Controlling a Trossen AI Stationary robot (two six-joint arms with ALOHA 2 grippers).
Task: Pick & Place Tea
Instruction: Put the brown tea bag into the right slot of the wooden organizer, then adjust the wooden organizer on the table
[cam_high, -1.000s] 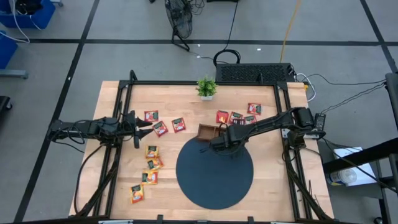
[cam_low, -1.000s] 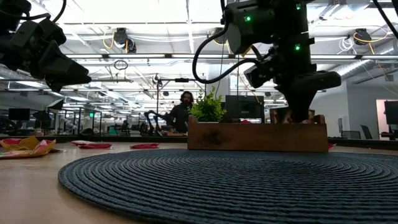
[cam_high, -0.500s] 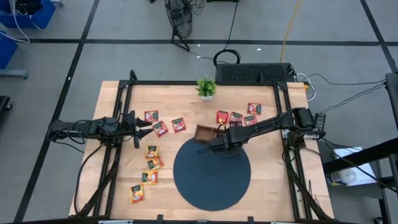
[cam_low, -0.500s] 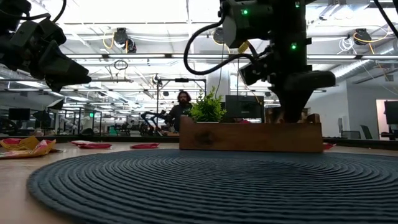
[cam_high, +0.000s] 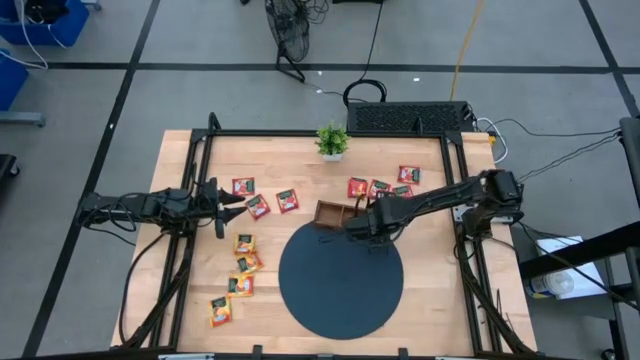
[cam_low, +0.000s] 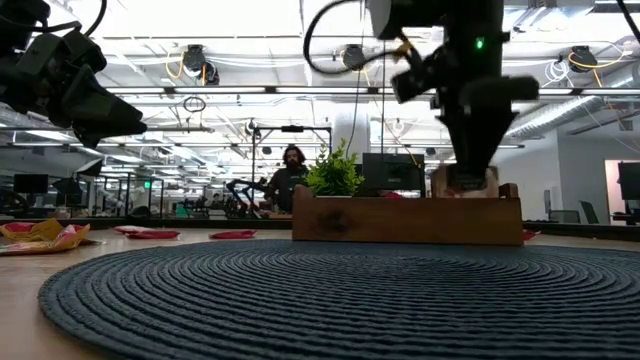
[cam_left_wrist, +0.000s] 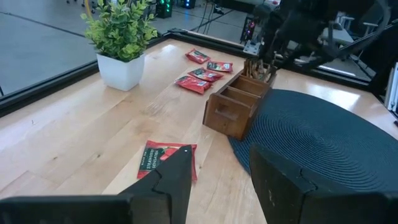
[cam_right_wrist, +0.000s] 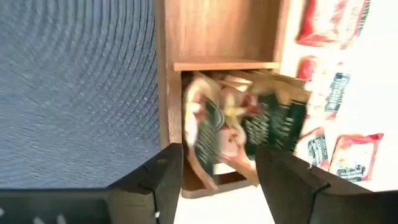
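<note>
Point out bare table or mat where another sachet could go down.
Free: most of the dark round mat, and the wood between the potted plant and the wooden tray. Crowded: red sachets beside the right gripper; orange sachets and the left gripper.

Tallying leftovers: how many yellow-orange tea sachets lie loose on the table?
4 yellow-orange sachets, strung out left of the dark mat. Others may sit hidden in the tray.
</note>
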